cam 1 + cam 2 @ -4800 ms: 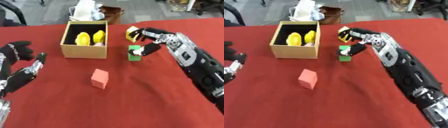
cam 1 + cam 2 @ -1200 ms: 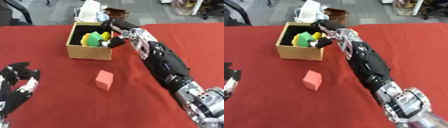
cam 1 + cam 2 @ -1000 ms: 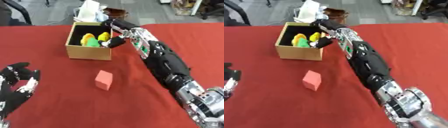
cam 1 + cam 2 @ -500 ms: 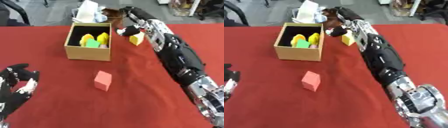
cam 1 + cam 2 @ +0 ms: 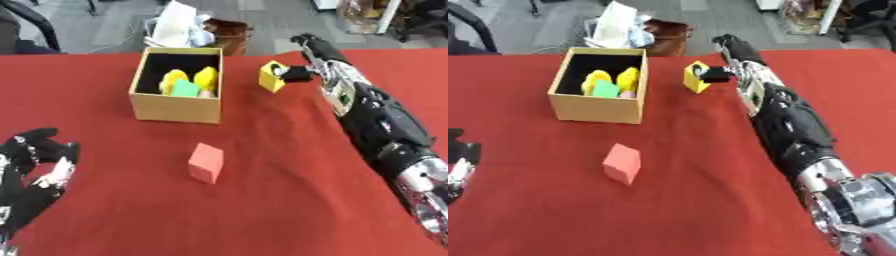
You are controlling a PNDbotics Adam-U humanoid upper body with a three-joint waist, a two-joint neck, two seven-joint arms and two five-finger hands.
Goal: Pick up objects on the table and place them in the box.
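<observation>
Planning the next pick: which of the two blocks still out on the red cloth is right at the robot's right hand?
The yellow block, just right of the box, with the right hand at it. The pink block lies alone, nearer the camera.

Using the box (image 5: 176, 107) as the anchor: cloth in front of it is open except the red block (image 5: 206, 162) sitting a bit out from its front right corner. Right of the box, the yellow block (image 5: 272, 76) and right hand (image 5: 306, 59) crowd that side. Behind the box, clutter (image 5: 182, 31) blocks the way.
</observation>
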